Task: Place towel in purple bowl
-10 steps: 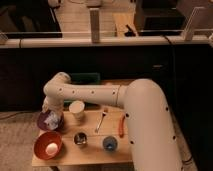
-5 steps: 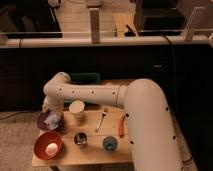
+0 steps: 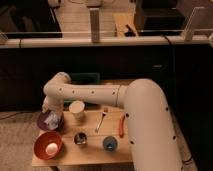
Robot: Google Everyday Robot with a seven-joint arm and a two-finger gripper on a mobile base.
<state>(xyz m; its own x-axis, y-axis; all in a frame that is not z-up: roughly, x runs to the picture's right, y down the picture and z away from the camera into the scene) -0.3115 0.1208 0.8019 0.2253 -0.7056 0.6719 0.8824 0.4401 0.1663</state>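
While the white arm (image 3: pixel 100 94) stretches left across the table (image 3: pixel 95 152), its tool (image 3: pixel 50 111) hangs at the purple bowl (image 3: pixel 44 122) (grip state: cannot tell); the towel (image 3: pixel 51 119) lies inside, near the orange bowl (image 3: pixel 48 145) and paper cup (image 3: pixel 77 110).

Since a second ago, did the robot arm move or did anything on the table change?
Nothing visibly changed. The gripper hangs over the purple bowl at the table's left side, where the white towel lies inside. The orange bowl, white cup, fork and blue cup all sit where they were.
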